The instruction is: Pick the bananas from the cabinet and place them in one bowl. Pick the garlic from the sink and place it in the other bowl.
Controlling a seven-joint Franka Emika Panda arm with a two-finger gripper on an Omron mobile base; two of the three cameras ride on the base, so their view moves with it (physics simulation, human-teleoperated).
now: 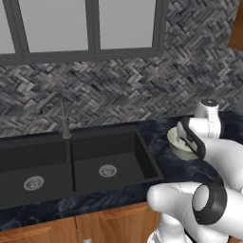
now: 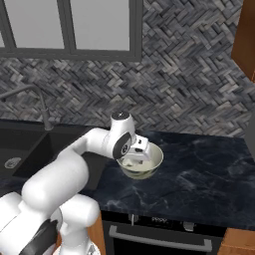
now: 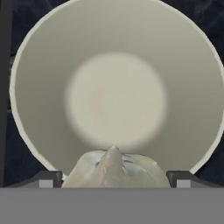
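Nearest in the hand view sits the garlic [image 3: 114,169], a lumpy whitish bulb between the two dark fingertips, which stand wide apart at either side of it; whether they touch it I cannot tell, so it may be loosely cradled or already let go. Just beyond it opens the cream bowl [image 3: 35,131], its pale floor straight ahead of the hand [image 3: 114,178], so the bulb is lined up over the bowl's near wall instead of its middle. From the right base view the hand [image 2: 135,155] hangs at the bowl's [image 2: 155,158] rim on the dark marble bench [image 2: 199,179], to the right of the black sink [image 1: 71,166], whose two basins, in the left base view, lie bare with their silver drains. My reading is that the step in hand is the release of the garlic into this bowl. To do it well, the jaws should stay wide and the hand should rise straight up, without dragging sideways, so the fingers clear the rim and do not tip the bowl or flick the bulb out. Farther off stands the herringbone wall, with a corner of the brown cabinet [image 2: 245,40] at the upper right.
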